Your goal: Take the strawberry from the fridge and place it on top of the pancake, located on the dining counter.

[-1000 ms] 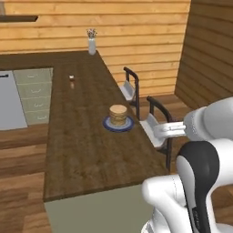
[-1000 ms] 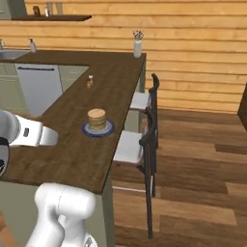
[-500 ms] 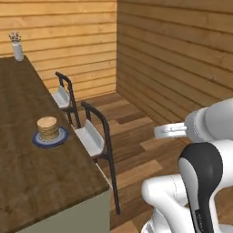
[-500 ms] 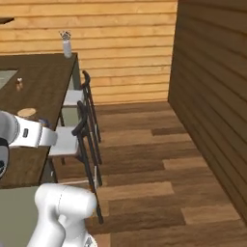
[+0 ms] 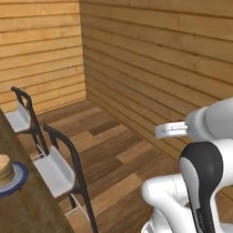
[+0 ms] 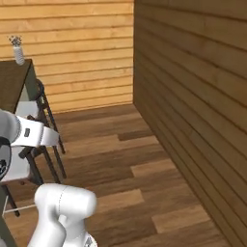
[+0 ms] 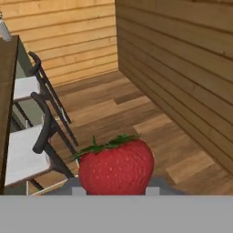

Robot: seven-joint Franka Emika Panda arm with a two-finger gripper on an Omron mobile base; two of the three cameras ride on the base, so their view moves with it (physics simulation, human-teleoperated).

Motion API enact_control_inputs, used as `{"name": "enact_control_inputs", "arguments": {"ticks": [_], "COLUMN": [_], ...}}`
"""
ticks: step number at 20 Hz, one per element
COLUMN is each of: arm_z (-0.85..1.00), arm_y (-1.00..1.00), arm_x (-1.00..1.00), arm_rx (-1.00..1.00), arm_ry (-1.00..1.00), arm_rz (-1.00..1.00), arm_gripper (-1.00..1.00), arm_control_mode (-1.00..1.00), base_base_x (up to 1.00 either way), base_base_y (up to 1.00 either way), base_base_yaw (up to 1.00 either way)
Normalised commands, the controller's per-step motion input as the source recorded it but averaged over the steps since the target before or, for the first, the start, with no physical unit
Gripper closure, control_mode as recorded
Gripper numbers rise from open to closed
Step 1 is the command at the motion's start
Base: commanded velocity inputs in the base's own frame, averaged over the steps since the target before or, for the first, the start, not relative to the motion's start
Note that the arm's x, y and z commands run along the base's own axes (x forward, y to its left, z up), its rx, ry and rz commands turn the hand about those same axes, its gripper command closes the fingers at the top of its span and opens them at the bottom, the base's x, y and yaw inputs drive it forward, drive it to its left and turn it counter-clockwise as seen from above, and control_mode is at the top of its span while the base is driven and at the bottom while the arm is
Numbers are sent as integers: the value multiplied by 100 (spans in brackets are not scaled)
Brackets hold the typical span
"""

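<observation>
Wood-plank walls and a plank floor surround the dining counter (image 5: 27, 207), where the pancake (image 5: 4, 167) sits on its blue-rimmed plate (image 5: 17, 178) beside two dark chairs (image 5: 57, 166). Well apart from it, the gripper (image 7: 116, 191) pinches the strawberry (image 7: 116, 165) between its fingers.

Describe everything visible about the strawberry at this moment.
The strawberry sits large at the bottom of the hand view, bright red with pale seed specks and a green leafy cap spreading to the left. It looks whole and unbruised. Its lower part sits between the end effector fingertips, which appear to hold it. Behind it lie the wooden floor and plank wall.
</observation>
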Motion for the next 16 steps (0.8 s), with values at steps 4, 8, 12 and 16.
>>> {"name": "enact_control_inputs", "arguments": {"ticks": [4,8,12,16], "arm_z": [0,0,0,0], "arm_y": [0,0,0,0], "arm_x": [0,0,0,0], "arm_rx": [0,0,0,0], "arm_ry": [0,0,0,0], "arm_rz": [0,0,0,0], "arm_gripper": [100,100,100,100], "arm_control_mode": [100,100,100,100], "base_base_x": [90,28,2,0], "base_base_y": [-1,-26,-33,-33], "base_base_yaw": [40,63,77,82]}}
